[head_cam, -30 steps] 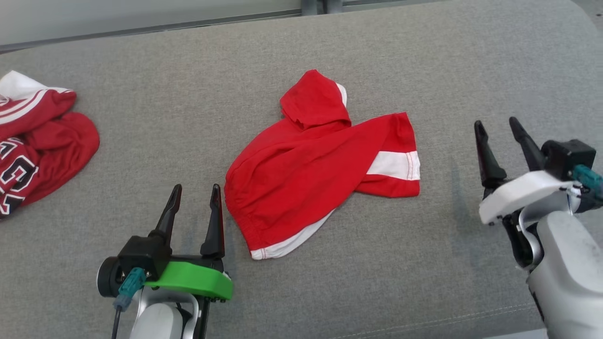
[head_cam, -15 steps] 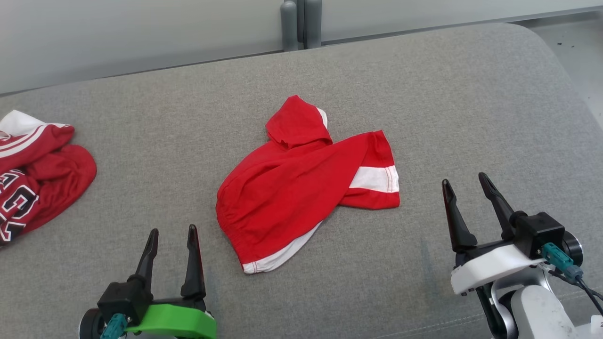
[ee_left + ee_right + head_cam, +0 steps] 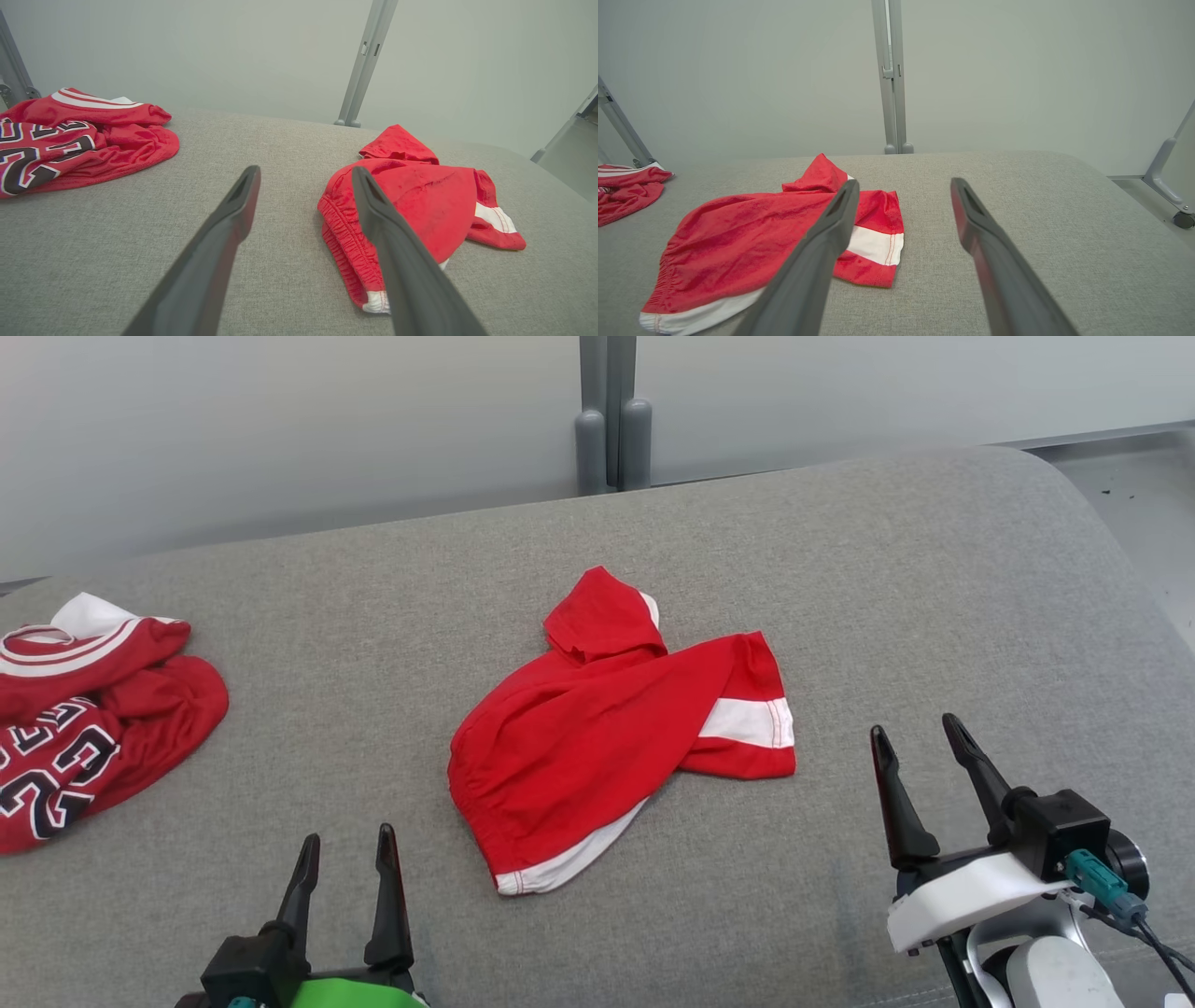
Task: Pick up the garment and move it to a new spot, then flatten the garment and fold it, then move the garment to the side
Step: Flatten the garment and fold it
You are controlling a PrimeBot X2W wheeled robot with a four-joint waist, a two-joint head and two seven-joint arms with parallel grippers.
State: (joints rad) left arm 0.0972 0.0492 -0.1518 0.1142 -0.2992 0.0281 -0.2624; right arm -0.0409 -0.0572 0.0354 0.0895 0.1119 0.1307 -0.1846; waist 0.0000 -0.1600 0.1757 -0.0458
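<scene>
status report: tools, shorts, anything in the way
Both open, empty: left tool, right tool. Crumpled red shorts untouched on the grey cushion. A red jersey far left, not in the way.

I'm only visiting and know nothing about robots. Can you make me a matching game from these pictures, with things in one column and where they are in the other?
1. red shorts
2. numbered jersey
3. grey post
4. grey cushion

a. upright behind the cushion
b. underneath both garments
c. bunched at the robot's far left
d. in the middle, white stripes showing

Pairs: 1-d, 2-c, 3-a, 4-b
</scene>
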